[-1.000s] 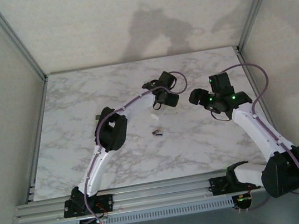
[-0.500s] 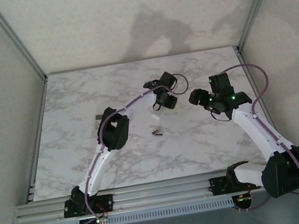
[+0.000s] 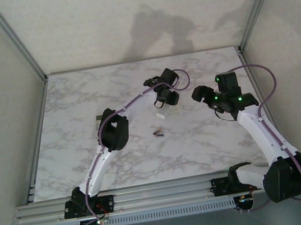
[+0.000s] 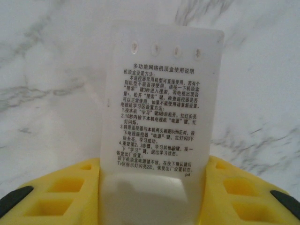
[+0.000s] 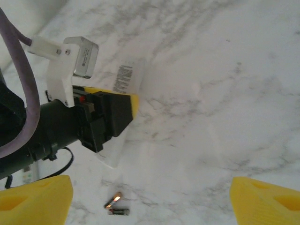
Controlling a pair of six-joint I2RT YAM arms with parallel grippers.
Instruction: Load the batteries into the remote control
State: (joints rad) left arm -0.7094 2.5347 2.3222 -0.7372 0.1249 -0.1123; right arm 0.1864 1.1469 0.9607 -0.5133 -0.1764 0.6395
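The left end effector (image 4: 152, 194), gripping the remote (image 4: 161, 103), should hold it level while the open right end effector (image 3: 199, 94) fetches the batteries (image 5: 115, 205) at the remote's 6 o'clock.

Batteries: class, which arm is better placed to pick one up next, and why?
Right. Its gripper is open and empty, with the batteries in its camera's sight. The left gripper is shut on the remote.

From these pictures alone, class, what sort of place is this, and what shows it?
Probably a robotics lab test cell: a marble-patterned table enclosed by plain panels on an aluminium frame, with the left arm and right arm bolted at its near edge.
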